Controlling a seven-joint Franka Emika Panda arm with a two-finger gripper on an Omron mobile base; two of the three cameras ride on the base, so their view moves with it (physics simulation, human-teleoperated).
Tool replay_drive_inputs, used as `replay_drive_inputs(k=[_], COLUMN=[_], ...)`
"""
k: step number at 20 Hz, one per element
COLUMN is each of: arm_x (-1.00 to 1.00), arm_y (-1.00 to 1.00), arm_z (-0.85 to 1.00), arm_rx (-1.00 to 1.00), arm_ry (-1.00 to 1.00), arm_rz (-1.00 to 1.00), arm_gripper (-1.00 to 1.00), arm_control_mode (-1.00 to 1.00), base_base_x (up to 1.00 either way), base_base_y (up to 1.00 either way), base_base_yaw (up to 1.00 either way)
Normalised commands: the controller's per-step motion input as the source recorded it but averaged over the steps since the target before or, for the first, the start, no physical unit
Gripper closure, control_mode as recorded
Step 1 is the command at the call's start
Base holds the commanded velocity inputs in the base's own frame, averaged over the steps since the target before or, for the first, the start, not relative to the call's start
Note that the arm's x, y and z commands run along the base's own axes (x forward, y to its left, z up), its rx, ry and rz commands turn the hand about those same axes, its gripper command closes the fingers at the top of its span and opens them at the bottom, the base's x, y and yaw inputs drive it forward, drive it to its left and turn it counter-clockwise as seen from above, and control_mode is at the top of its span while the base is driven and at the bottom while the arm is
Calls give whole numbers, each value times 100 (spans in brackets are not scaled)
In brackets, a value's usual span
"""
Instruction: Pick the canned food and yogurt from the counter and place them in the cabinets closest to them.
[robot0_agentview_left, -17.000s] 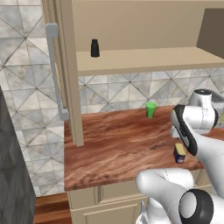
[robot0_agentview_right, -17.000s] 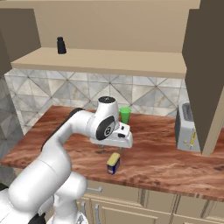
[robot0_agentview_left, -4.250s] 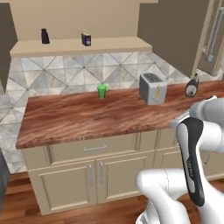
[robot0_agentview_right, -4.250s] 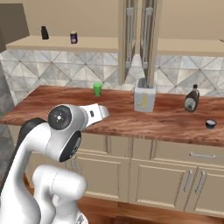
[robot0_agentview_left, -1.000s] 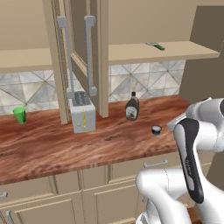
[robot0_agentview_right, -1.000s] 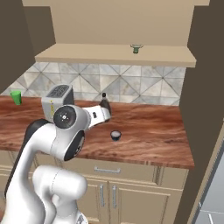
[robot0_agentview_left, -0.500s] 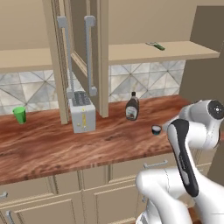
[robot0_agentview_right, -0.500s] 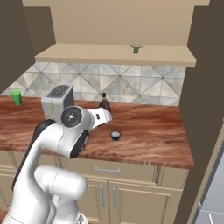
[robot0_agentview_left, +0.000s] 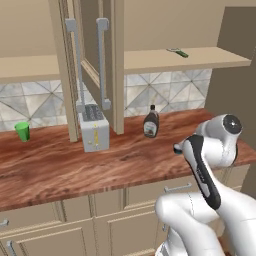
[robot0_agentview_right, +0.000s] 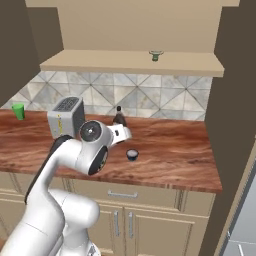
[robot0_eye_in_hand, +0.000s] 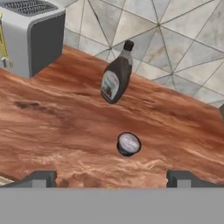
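The yogurt (robot0_eye_in_hand: 128, 144) is a tiny squat dark cup with a pale lid, standing upright on the wooden counter (robot0_eye_in_hand: 52, 127). In the right base view the yogurt (robot0_agentview_right: 132, 154) sits just right of my hand. My gripper (robot0_eye_in_hand: 110, 179) is open, above and short of the cup, and its fingertips (robot0_eye_in_hand: 40, 178) hold nothing. An open tan wall cabinet has its shelf (robot0_agentview_right: 130, 65) right above this stretch of counter, and its grey-handled doors (robot0_agentview_left: 75, 75) are swung out. The canned food is out of view.
A brown syrup bottle (robot0_eye_in_hand: 116, 78) stands behind the yogurt near the tiled wall. A silver toaster (robot0_agentview_right: 65, 116) is to the left, and a green cup (robot0_agentview_left: 22, 131) is farther left. A small green thing (robot0_agentview_right: 155, 55) lies on the shelf. A dark tall panel (robot0_agentview_right: 235, 90) ends the counter at the right.
The base views hold still over the last second. My arm has turned and the hand has pushed a little forward over the counter, closer to the yogurt.
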Motion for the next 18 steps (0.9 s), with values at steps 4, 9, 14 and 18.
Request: replay_drive_inputs(k=[4,9,14,18], arm_x=[48,45,21,1], arm_y=[-15,-12,-12,0], arm_z=[-26,-23,-15,-2], arm_rx=[0,0,0,0], arm_ry=[5,6,8,0], arm_rz=[0,0,0,0], arm_gripper=[-100,-100,-100,-100], arm_control_mode=[-100,-100,-100,-100], base_base_x=[0,0,0,0], base_base_y=[0,0,0,0], base_base_yaw=[0,0,0,0])
